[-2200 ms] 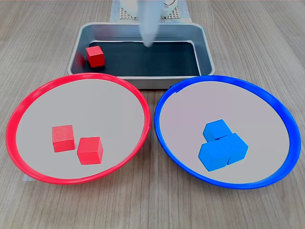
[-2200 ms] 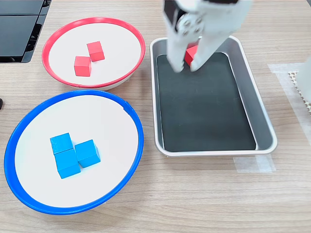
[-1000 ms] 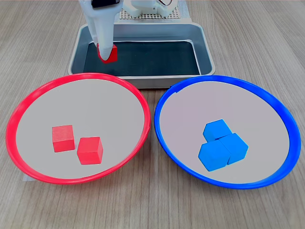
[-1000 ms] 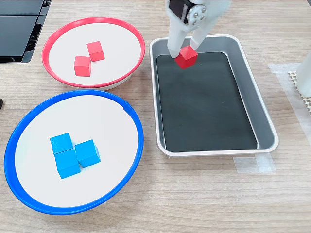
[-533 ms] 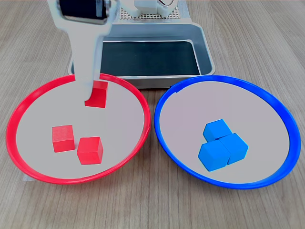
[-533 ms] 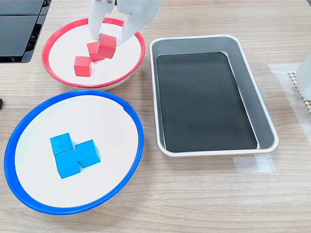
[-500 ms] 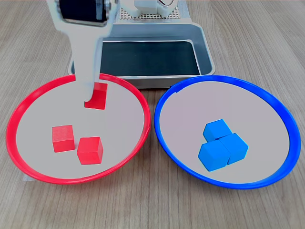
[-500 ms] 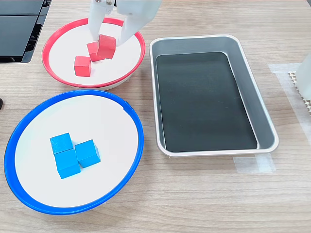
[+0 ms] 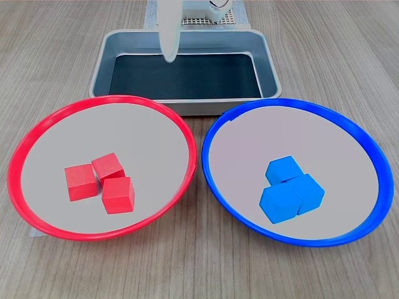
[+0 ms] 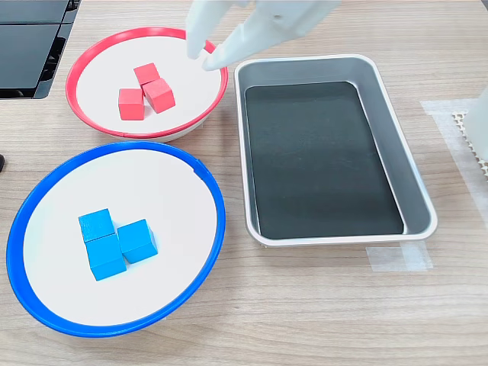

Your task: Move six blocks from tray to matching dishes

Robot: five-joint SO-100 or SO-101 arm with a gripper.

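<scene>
Here, the three red blocks (image 9: 98,182) lay clustered and touching inside the red-rimmed dish (image 9: 181,128), and the three blue blocks (image 9: 290,188) lay likewise inside the blue-rimmed dish (image 9: 218,134), both dishes resting on the wooden tabletop (image 9: 199,268). The tray (image 10: 415,179) held no blocks, its dark bottom bare. In the second exterior view the pincer (image 10: 204,59) hung with its jaws parted and nothing between them, above the red-rimmed dish's edge nearest the tray, well apart from the red blocks.
</scene>
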